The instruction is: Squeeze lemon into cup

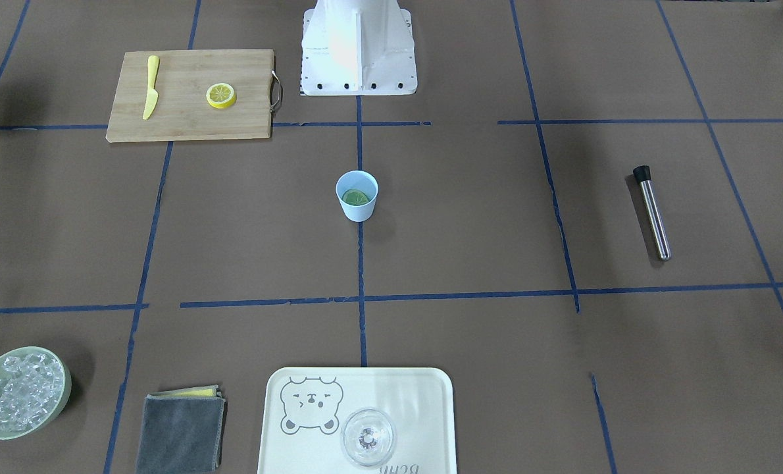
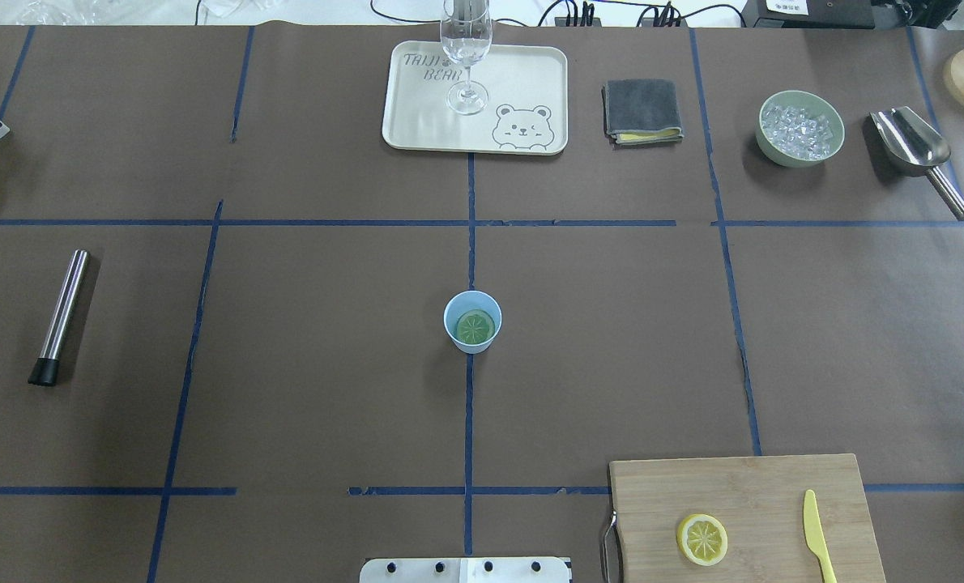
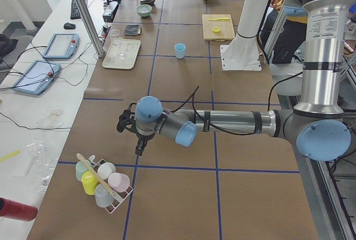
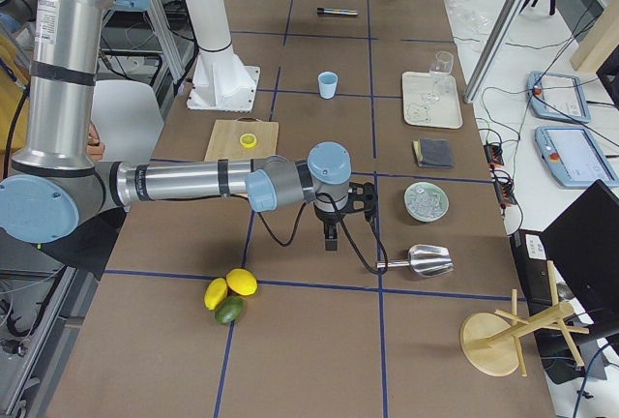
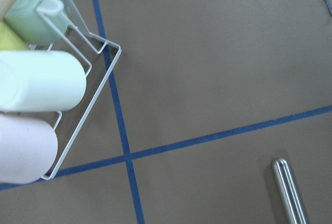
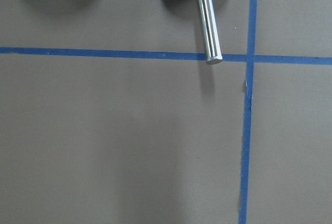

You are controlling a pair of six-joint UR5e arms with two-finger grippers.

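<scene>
The light-blue cup point(image 1: 357, 209) stands at the table's middle; it also shows in the overhead view point(image 2: 454, 317). A round slice point(image 2: 475, 327) lies inside it and looks greenish through the blue. A lemon slice point(image 2: 701, 539) lies flat on the wooden cutting board point(image 2: 757, 502). My left gripper point(image 3: 139, 149) hangs far off near the cup rack, and my right gripper point(image 4: 331, 238) hangs near the scoop. Both show only in the side views, and they are open. Neither wrist view shows fingers.
A yellow knife point(image 2: 816, 538) lies on the board. A steel muddler point(image 2: 59, 316) lies at the overhead view's left. At the far side are a tray point(image 2: 417, 113) with a glass point(image 2: 467, 48), a grey cloth point(image 2: 642, 109), an ice bowl point(image 2: 800, 128) and a scoop point(image 2: 915, 150).
</scene>
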